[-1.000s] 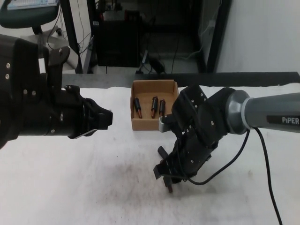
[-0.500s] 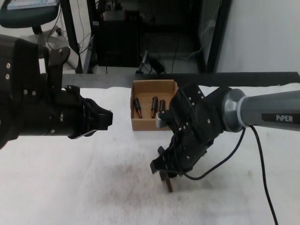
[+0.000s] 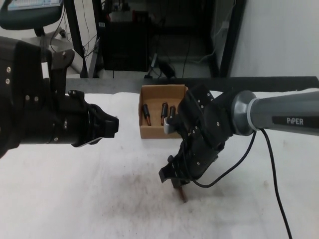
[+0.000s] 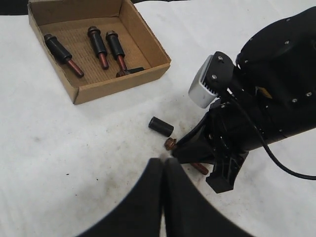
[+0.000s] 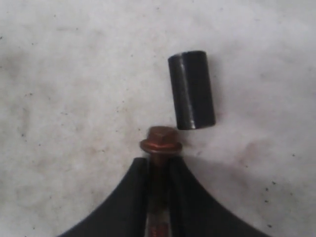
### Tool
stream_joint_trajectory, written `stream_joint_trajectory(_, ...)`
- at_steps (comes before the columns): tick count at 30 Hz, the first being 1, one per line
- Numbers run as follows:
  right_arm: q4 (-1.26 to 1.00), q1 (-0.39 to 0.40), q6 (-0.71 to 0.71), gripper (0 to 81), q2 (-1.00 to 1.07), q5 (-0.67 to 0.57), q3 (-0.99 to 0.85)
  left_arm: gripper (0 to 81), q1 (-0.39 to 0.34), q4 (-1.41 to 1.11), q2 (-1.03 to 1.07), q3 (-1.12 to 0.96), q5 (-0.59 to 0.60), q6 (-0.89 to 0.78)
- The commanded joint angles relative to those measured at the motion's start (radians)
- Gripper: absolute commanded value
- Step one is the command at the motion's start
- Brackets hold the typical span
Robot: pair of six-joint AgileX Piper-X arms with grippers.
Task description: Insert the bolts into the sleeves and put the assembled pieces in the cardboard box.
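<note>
I am on the step of getting a loose bolt ready to go into its sleeve. My right gripper [image 5: 159,165] pinches the long copper-coloured metal bolt [image 5: 160,144] by its stem. Its two black fingers [image 5: 123,202] are only as far apart as the stem is thick, and the six-sided head pokes out just past the fingertips. The short black tube-shaped sleeve [image 5: 191,90] lies on its side just ahead of those fingertips, right beside the bolt's head. Next, I think my left gripper [image 4: 163,163] must spread its fingers and take the sleeve, so that the bolt's free end can meet the hole. For now its fingers are pressed together on nothing. The brown cardboard box [image 4: 123,81] sits well beyond them, with four assembled pieces [image 4: 59,48] inside.
</note>
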Motion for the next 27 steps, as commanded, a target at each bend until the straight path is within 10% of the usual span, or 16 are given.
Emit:
stream_joint_trajectory(1, 0.046, 0.002, -0.026, 0.6, 0.026, 0.0, 0.007, 0.3, -0.001, -0.005, -0.012, -0.002, -0.008, 0.003)
stream_joint_trajectory(15, 0.097, -0.04, -0.001, 0.8, -0.185, -0.016, -0.095, 0.3, -0.012, -0.013, -0.012, -0.002, 0.13, -0.001)
stream_joint_trajectory(27, 0.182, -0.264, -0.039, 0.8, -0.413, -0.138, -0.092, 7.9, -0.247, 0.069, 0.166, -0.207, 0.141, 0.131)
